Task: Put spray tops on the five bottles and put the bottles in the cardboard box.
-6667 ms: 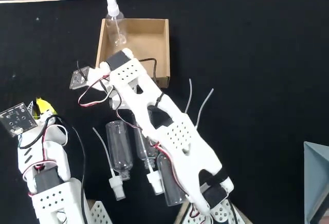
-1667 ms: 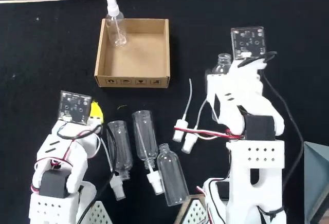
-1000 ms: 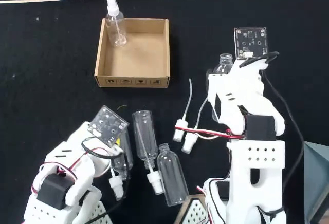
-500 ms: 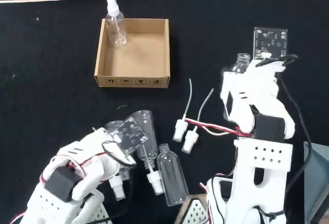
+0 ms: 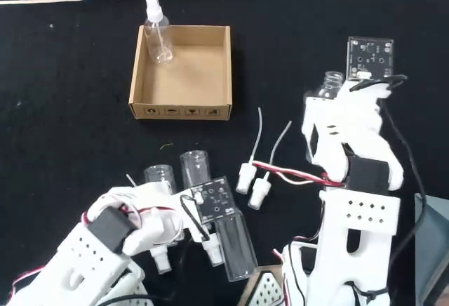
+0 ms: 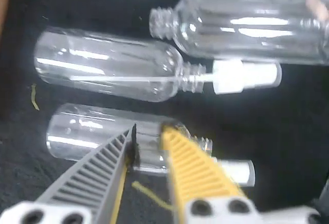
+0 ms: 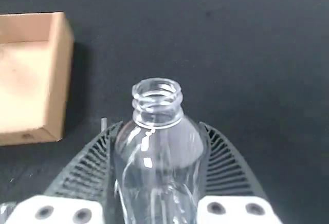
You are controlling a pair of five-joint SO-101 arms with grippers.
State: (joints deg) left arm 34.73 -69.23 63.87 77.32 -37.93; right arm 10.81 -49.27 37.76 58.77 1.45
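Observation:
My right gripper is shut on a clear bottle with a bare threaded neck and holds it upright; from above, this bottle stands right of the cardboard box. One bottle with a spray top leans in the box's far left corner. Three bottles lie near the table's front: one with a white top and two capless. My left gripper hovers narrowly open just over the nearest of them. Two loose spray tops lie between the arms.
The left arm stretches low over the lying bottles. The right arm's red and white cable runs above the loose spray tops. A grey object sits at the table's right edge.
My left arm has swung right and down over the lying bottles. My right arm, earlier stretched toward the box, now holds a bottle upright and has risen and moved well to the right.

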